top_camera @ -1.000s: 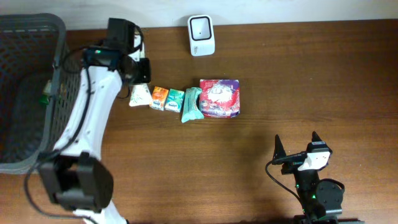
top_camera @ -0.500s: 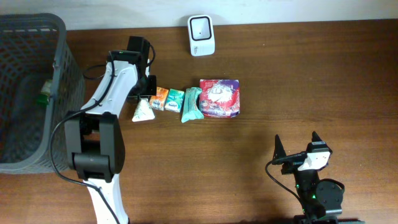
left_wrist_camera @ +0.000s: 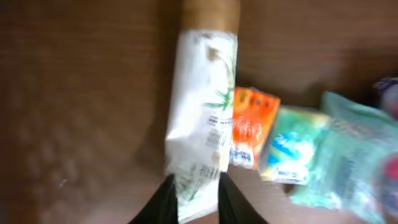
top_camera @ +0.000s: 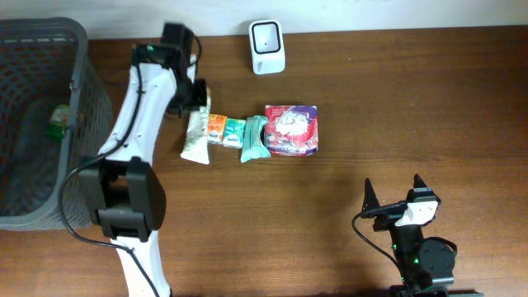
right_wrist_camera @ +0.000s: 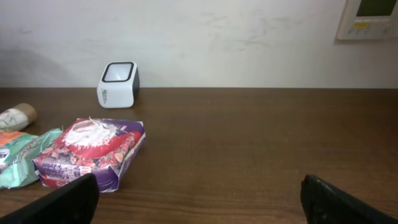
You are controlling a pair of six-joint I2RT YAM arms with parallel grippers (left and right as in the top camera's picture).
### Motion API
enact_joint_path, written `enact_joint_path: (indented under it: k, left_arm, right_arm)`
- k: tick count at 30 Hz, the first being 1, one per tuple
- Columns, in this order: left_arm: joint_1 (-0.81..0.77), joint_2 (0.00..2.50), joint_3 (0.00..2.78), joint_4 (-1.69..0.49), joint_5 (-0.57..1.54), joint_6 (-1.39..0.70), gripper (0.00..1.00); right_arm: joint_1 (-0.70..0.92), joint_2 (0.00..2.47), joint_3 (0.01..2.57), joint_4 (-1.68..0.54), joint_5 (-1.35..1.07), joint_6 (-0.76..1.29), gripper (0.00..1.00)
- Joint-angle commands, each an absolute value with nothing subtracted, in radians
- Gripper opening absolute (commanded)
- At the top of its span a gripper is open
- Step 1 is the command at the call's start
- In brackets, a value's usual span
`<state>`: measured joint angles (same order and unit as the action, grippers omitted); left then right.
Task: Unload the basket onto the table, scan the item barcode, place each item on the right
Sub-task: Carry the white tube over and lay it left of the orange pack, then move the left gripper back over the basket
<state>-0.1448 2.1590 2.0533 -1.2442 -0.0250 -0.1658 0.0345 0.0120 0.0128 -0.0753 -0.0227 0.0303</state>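
Packet (top_camera: 196, 136) in white wrapper lies on counter (top_camera: 396, 107), touching orange sachet (top_camera: 214, 129), well apart from scanner (top_camera: 267, 47). Left end effector (left_wrist_camera: 196, 182) fingers are above it, clear of it. Right end effector (top_camera: 393, 194) spread wide near counter's front edge.

left arm (top_camera: 136, 115): smooth white shell links, black joint housings, a boxy black block (top_camera: 124, 198) low on the arm
left arm cable (top_camera: 64, 198): thin, black, loops outside the shell
left wrist module (top_camera: 177, 40): black, boxy
left gripper (left_wrist_camera: 194, 180): two slim black fingers (left_wrist_camera: 166, 198), tapered, matte
right arm (top_camera: 421, 256): black rounded body, small green light (top_camera: 416, 261), white block (top_camera: 417, 212) on top
right arm cable (top_camera: 357, 221): thin, black, curved
right gripper (right_wrist_camera: 199, 180): two black fingers (right_wrist_camera: 62, 200), pointed, dark all over
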Motion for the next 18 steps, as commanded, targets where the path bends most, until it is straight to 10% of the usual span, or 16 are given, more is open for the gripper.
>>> enact_joint_path:
  k: [1,5,11,12,18]
  left_arm:
    - [-0.148,2.138,2.317,-1.371,-0.011,-0.167,0.28]
    - [-0.148,2.131,2.618,-1.533,-0.011,-0.167,0.66]
    - [-0.118,2.088,2.848,-1.619,-0.034,-0.167,0.82]
    - [-0.093,2.07,2.862,-1.626,-0.035,-0.167,0.98]
    - [0.102,2.019,2.863,-1.646,-0.048,-0.168,0.99]
  right_arm:
    - [0.038,0.006,0.006,-0.079,-0.014,0.041,0.99]
    - [0.038,0.006,0.006,-0.079,-0.014,0.041,0.99]
    - [0.038,0.006,0.006,-0.079,-0.014,0.041,0.98]
    - [0.038,0.006,0.006,-0.079,-0.014,0.041,0.99]
    - [0.038,0.006,0.006,-0.079,-0.014,0.041,0.99]
